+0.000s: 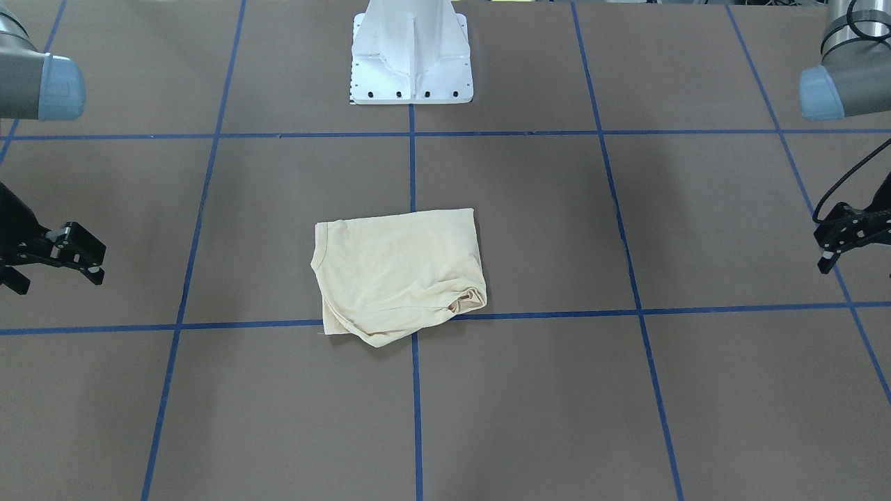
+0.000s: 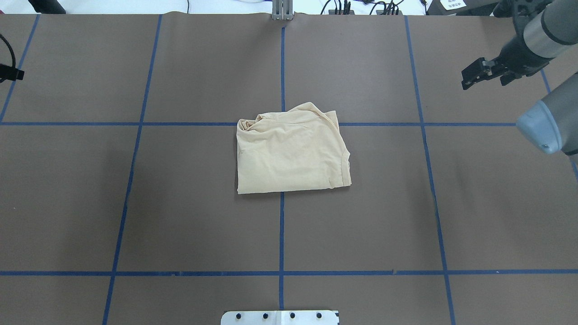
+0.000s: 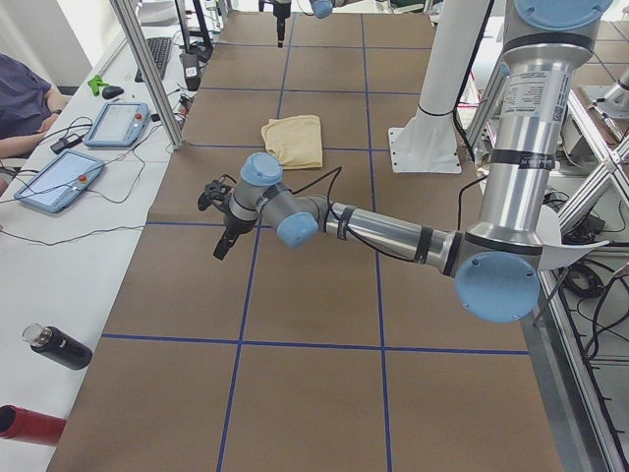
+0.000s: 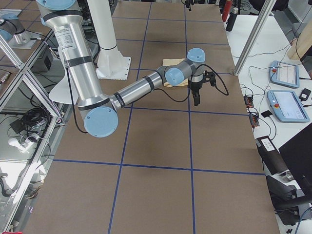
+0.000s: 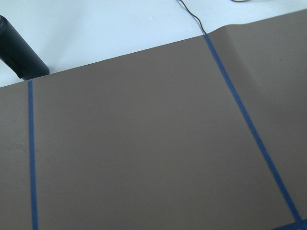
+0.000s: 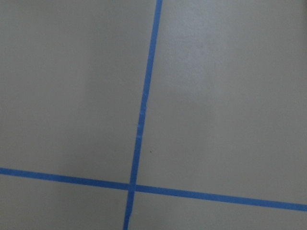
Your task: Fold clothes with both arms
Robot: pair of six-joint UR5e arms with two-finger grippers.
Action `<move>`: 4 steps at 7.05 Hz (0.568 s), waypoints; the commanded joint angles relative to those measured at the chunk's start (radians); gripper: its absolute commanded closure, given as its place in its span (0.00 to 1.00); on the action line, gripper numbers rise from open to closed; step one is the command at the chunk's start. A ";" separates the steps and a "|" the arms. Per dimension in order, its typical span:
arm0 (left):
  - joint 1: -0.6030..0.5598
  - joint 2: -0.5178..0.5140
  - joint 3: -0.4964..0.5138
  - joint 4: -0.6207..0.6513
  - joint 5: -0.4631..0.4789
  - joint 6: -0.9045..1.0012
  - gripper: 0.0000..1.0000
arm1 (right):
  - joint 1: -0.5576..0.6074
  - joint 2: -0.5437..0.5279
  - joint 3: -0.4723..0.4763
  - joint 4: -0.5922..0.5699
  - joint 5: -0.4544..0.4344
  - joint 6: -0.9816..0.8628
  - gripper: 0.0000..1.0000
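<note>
The pale cream-yellow T-shirt (image 1: 397,278) lies folded into a rough rectangle at the table's middle, with a bunched corner on its far side in the overhead view (image 2: 289,155). Its print and neck label are hidden. My right gripper (image 2: 467,76) hovers open and empty far off to the shirt's right; it also shows in the front-facing view (image 1: 94,261). My left gripper (image 1: 823,247) hovers open and empty far off on the shirt's other side, only just inside the overhead view's left edge. The right wrist view shows only bare table and tape; the left also shows the table's edge and part of the white bench.
The white pedestal base (image 1: 411,62) stands behind the shirt. Blue tape lines (image 2: 282,234) grid the brown table. A side bench holds tablets (image 3: 118,123) and a dark bottle (image 3: 59,346). A metal post (image 3: 147,69) stands at the table's far edge.
</note>
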 commanded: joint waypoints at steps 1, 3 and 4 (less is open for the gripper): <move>-0.015 0.077 0.025 -0.007 -0.001 0.028 0.01 | 0.019 -0.068 0.009 0.023 0.011 -0.024 0.00; -0.033 0.096 0.024 0.039 -0.004 0.204 0.01 | 0.059 -0.120 -0.081 0.010 0.010 -0.198 0.00; -0.094 0.081 0.021 0.148 -0.003 0.376 0.01 | 0.133 -0.141 -0.104 -0.053 0.029 -0.318 0.00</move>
